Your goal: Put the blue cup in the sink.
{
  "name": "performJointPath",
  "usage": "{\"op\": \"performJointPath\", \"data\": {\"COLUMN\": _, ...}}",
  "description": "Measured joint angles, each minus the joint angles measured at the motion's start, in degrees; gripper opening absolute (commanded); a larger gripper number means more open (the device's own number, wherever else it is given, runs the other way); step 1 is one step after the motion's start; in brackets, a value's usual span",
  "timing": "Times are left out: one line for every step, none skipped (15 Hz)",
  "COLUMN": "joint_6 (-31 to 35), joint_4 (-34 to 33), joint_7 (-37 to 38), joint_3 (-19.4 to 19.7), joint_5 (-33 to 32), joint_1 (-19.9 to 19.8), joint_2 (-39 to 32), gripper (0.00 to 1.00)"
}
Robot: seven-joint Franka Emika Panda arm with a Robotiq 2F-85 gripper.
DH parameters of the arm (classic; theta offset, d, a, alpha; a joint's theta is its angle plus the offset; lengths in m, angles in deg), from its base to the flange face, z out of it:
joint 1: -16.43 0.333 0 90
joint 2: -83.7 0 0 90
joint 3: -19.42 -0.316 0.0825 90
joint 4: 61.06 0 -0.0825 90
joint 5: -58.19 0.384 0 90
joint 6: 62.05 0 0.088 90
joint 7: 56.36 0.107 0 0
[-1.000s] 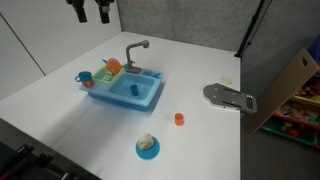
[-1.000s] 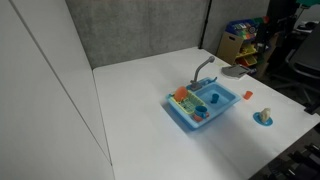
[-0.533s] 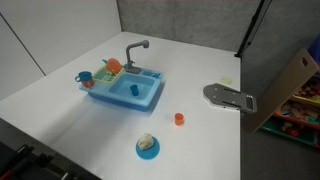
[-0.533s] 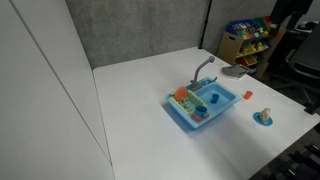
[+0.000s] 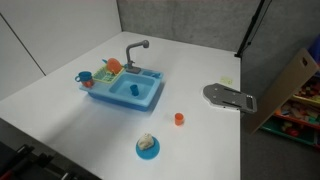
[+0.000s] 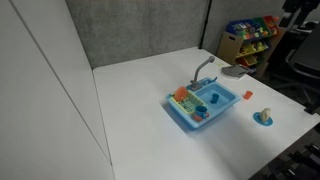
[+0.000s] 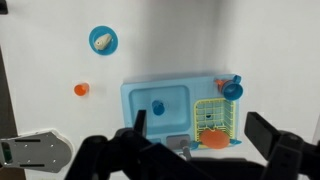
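The blue cup [image 5: 133, 89] stands upright inside the basin of the light-blue toy sink [image 5: 120, 103]; both also show in an exterior view, the cup [image 6: 215, 98] in the sink [image 6: 222, 108]. In the wrist view the cup [image 7: 157, 107] sits in the basin of the sink [image 7: 176, 97], seen from high above. My gripper [image 7: 198, 118] is open and empty, its two dark fingers framing the sink's faucet side and rack. The gripper shows in only one exterior view, at the top right edge.
A small orange cup [image 5: 179, 118] and a blue plate with pale food [image 5: 147, 146] stand on the white table near the sink. A blue mug [image 7: 232, 89] sits by the rack of green and orange dishes [image 7: 212, 120]. A grey flat device [image 5: 228, 97] lies at the table edge.
The gripper, seen at the top of an exterior view one second ago, has risen out of that frame. The cup and sink have not moved.
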Motion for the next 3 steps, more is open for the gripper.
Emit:
{"op": "performJointPath", "data": {"joint_6": 0.0, "joint_4": 0.0, "joint_7": 0.0, "joint_3": 0.1, "joint_5": 0.0, "joint_1": -0.2, "joint_2": 0.1, "gripper": 1.00}}
{"op": "performJointPath", "data": {"joint_6": 0.0, "joint_4": 0.0, "joint_7": 0.0, "joint_3": 0.1, "joint_5": 0.0, "joint_1": -0.3, "joint_2": 0.1, "gripper": 1.00}}
{"op": "performJointPath", "data": {"joint_6": 0.0, "joint_4": 0.0, "joint_7": -0.1, "joint_3": 0.1, "joint_5": 0.0, "joint_1": -0.4, "joint_2": 0.1, "gripper": 1.00}}
